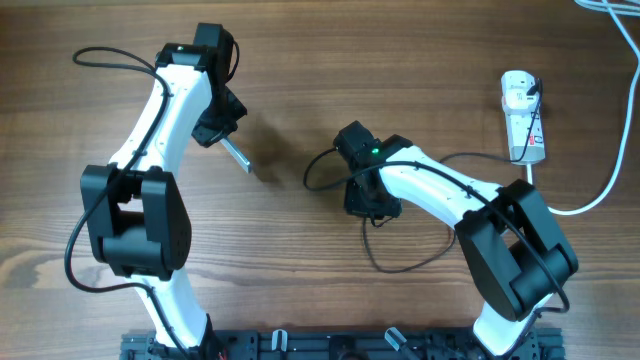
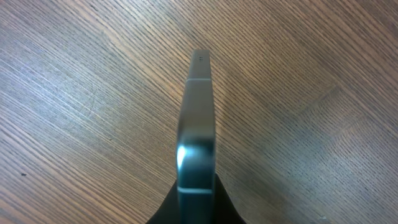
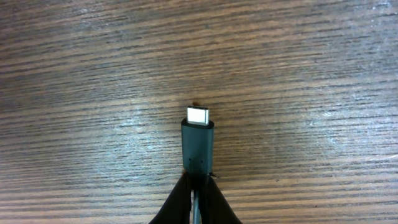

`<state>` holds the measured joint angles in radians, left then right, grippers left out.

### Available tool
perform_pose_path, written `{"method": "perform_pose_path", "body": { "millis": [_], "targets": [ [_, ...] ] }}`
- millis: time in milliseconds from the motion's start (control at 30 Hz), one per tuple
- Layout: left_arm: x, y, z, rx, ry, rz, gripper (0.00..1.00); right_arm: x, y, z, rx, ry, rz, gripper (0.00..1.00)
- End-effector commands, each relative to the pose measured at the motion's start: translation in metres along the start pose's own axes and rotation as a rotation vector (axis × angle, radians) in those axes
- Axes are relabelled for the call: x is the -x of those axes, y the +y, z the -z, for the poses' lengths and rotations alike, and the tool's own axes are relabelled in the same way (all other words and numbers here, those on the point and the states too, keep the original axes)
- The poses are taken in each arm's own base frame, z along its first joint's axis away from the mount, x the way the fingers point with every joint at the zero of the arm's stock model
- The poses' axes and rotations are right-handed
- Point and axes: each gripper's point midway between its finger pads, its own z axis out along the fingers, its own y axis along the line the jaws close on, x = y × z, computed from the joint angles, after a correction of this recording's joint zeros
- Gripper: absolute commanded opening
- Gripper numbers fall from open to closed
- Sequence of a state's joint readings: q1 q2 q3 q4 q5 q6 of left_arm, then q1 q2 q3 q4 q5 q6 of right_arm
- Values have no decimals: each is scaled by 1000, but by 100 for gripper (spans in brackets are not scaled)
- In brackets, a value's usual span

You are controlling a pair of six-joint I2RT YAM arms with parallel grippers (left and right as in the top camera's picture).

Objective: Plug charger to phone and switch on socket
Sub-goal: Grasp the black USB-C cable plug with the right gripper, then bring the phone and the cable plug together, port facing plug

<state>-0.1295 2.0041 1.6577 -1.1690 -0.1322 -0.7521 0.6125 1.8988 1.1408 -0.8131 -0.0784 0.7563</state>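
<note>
My left gripper (image 1: 222, 128) is shut on the phone (image 1: 238, 156) and holds it edge-on above the table. In the left wrist view only the phone's thin dark-teal edge (image 2: 198, 124) shows, rising from between the jaws (image 2: 198, 202); its screen is hidden. My right gripper (image 1: 366, 196) is shut on the charger's dark connector (image 3: 198, 144), whose metal tip points away from the jaws (image 3: 198, 190). The charger's thin black cable (image 1: 405, 266) loops on the table by the right arm. The white socket (image 1: 521, 116) lies at the far right with a black plug in it.
A thick white lead (image 1: 612, 175) runs from the socket area along the right edge of the wooden table (image 1: 300, 270). The two grippers are apart, with bare wood between them. The arm bases stand at the front edge.
</note>
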Motion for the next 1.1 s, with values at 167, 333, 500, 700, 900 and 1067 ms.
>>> {"method": "perform_pose_path", "body": {
  "millis": [167,333,500,700,900,1067],
  "targets": [
    [-48,-88,42,-584,215,-410,4,-14,37,15,191,75,176,4],
    [-80,-135,108,-1084,328,-607,4,-35,71,93,473,39,310,4],
    [-87,-145,158,-1314,257,-756,4,-66,79,165,618,-69,431,4],
    [-92,-129,222,-1385,85,-864,4,-66,82,192,663,-166,426,5],
    [-108,-119,191,-1085,12,-899,4,-48,70,186,562,-237,358,5],
    [-126,-130,195,-1091,15,-939,4,-54,75,184,540,-261,410,5]
  ]
}}
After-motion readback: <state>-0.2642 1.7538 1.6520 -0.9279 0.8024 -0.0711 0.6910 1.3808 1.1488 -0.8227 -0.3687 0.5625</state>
